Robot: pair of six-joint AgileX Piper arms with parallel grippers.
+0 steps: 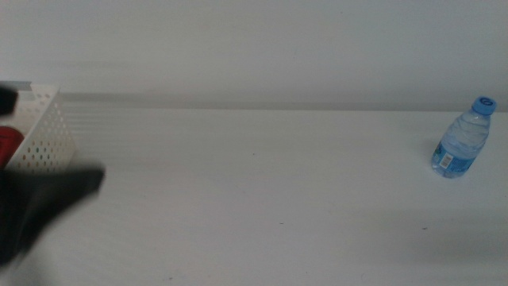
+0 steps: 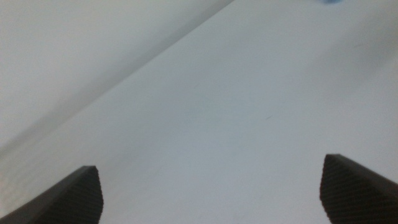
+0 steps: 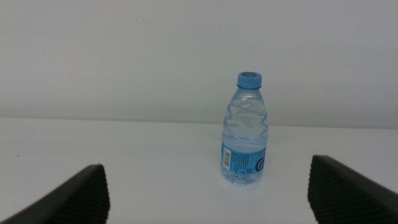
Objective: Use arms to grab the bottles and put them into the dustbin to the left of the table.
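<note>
Nearest the middle camera, the left claw [image 1: 44,202] is a dark blurred shape low at the left edge, just in front of the dustbin; its own wrist view shows its jaws spread wide apart with nothing between them, only bare white counter [image 1: 262,199] below. The right claw [image 3: 208,186] does not show in the middle view, but its wrist view shows its jaws also wide apart and empty, aimed squarely at the water bottle [image 3: 245,130], which stands upright on the counter some way ahead of the jaws. In the middle view that bottle [image 1: 461,139], clear with a blue cap, stands alone near the right edge, well apart from everything else. It looks like the last bottle left out, so the step in hand is probably the right arm's reach for it. To do that well, the claw should go straight in, level with the counter, so the jaws pass on either side of the body around the label, and close only once the bottle sits between them; a light bottle like this will likely tip if a jaw nudges it first. Furthest left, the white perforated dustbin [image 1: 48,131] holds something red [image 1: 8,144], partly hidden; whether the yellow bottle is inside cannot be told.
</note>
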